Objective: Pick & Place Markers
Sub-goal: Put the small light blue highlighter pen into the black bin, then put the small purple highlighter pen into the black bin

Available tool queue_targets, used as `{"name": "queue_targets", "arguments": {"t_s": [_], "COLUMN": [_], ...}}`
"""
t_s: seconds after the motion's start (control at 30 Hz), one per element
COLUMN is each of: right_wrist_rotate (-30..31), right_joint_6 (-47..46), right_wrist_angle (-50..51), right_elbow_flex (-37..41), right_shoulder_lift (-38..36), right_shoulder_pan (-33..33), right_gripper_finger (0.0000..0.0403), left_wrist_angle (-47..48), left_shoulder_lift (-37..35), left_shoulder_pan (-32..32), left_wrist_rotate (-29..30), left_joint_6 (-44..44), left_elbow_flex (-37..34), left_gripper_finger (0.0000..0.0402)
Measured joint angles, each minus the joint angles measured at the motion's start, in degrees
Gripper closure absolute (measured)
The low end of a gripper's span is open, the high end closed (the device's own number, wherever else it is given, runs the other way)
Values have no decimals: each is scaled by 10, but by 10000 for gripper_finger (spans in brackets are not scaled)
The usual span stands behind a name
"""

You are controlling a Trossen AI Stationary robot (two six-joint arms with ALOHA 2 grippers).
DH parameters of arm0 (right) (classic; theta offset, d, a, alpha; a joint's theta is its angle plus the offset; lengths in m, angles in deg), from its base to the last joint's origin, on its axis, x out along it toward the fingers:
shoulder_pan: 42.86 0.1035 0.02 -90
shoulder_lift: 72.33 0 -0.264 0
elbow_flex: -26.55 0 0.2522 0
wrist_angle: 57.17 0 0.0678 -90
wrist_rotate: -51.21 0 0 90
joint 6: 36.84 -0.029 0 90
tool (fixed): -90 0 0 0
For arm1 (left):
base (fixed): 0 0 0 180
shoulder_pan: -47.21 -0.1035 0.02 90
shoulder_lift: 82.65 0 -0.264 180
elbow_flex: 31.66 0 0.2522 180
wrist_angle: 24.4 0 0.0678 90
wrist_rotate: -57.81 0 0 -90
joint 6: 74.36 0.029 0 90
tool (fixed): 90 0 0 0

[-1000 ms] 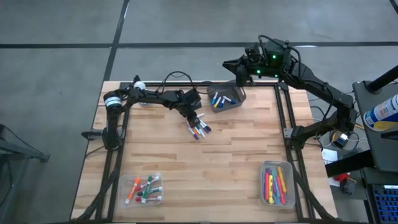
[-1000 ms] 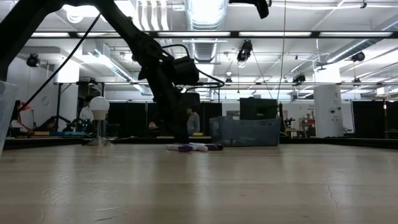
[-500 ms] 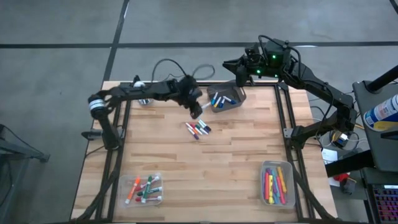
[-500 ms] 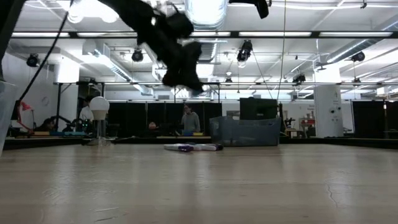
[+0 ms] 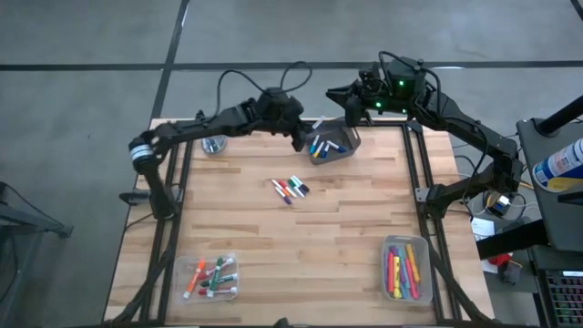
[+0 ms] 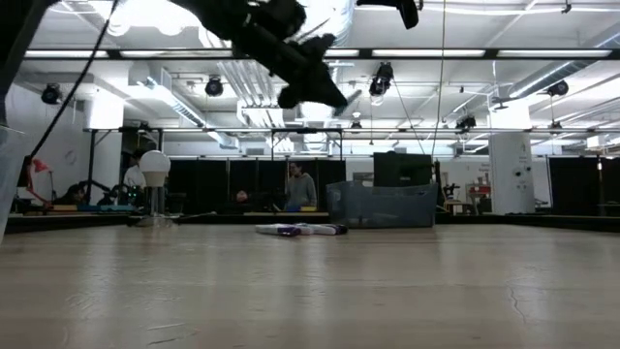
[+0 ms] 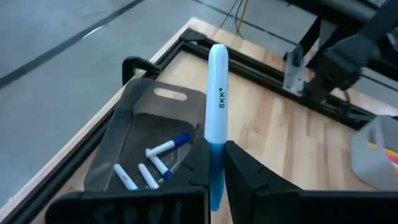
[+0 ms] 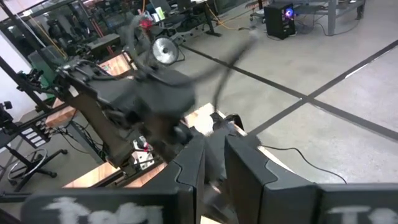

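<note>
Only left wrist view reveals lettering on pincer-held blue marker [image 7: 217,106].

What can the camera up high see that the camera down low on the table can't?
Only the high view shows the two clear trays of markers, one near the left and one near the right, and the markers inside the dark bin. Only the low view shows the room behind, with a person standing there. Both show the loose markers mid-table and the left gripper raised above the table.
</note>
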Motion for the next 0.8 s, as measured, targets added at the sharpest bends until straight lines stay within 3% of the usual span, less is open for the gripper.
{"name": "queue_targets", "arguments": {"t_s": [0.23, 0.4, 0.5, 0.8], "right_wrist_rotate": [0, 0, 0, 9], "right_joint_6": [0, 0, 0, 4], "right_wrist_angle": [0, 2, 2, 3], "right_elbow_flex": [0, 0, 0, 0], "right_shoulder_lift": [0, 0, 0, 0], "right_shoulder_pan": [0, 0, 0, 0], "right_gripper_finger": [346, 346, 346, 346], "left_wrist_angle": [1, 36, 64, 66], "left_shoulder_lift": [108, 162, 169, 124], "left_shoulder_pan": [-9, -15, -18, -23], "left_wrist_rotate": [-1, -3, 2, 21], "left_joint_6": [1, -59, -79, -27], "left_elbow_flex": [45, 76, 92, 94], "left_gripper_finger": [395, 397, 397, 395]}}
